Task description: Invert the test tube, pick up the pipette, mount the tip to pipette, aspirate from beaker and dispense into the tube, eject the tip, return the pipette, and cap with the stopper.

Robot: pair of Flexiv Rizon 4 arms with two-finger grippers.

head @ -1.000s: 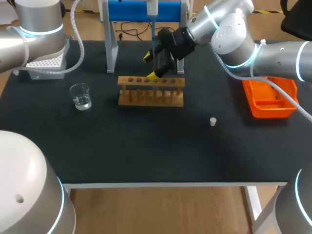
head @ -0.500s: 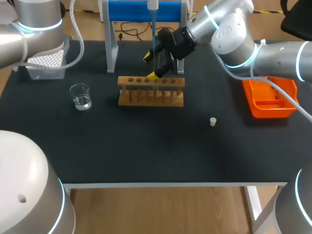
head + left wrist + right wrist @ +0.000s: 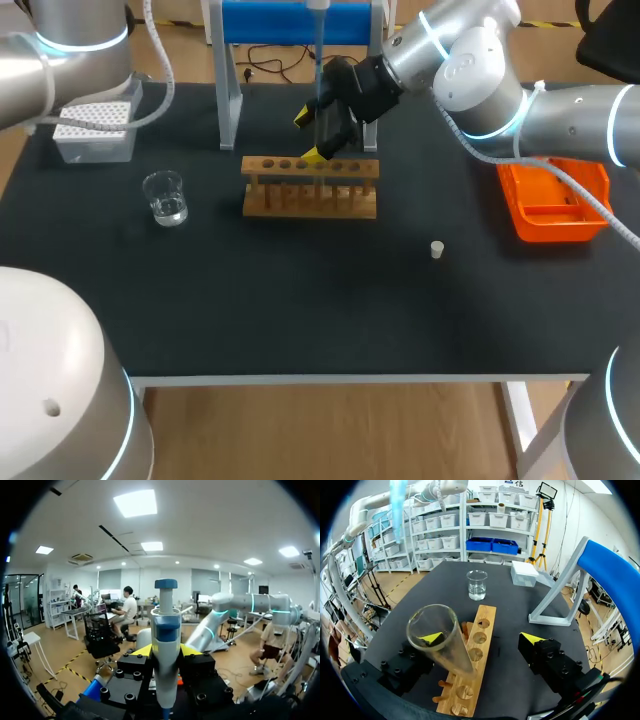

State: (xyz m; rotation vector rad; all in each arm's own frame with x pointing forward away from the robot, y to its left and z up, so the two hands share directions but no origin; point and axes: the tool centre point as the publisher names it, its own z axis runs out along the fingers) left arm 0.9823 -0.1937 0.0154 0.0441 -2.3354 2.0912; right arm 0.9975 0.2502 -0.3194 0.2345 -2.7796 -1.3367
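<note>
My left arm [image 3: 70, 50] sits high at the far left corner of the black desk [image 3: 300, 310]. In its wrist view the left gripper [image 3: 166, 652] is clamped on the white-and-blue plastic pipette [image 3: 166, 640], which stands upright between the yellow tips. From the head camera, the pipette's slim pale-blue shaft hangs above the rack.

My right arm [image 3: 480, 70] reaches in past the middle, with the right gripper [image 3: 312, 135] angled down over the long wooden test tube rack [image 3: 310, 187], which has a row of round holes. Its fingers are spread wide. The clear glass test tube [image 3: 437, 637] leans mouth-up in the rack, close against one finger, while the other finger stands well apart.

The small clear glass beaker [image 3: 165, 197] holds a little clear liquid and stands left of the rack. The white perforated tip box [image 3: 95, 130] lies beyond it. The small white stopper [image 3: 437, 249] rests on the bare desk to the right, near the orange plastic tray [image 3: 555, 205].
</note>
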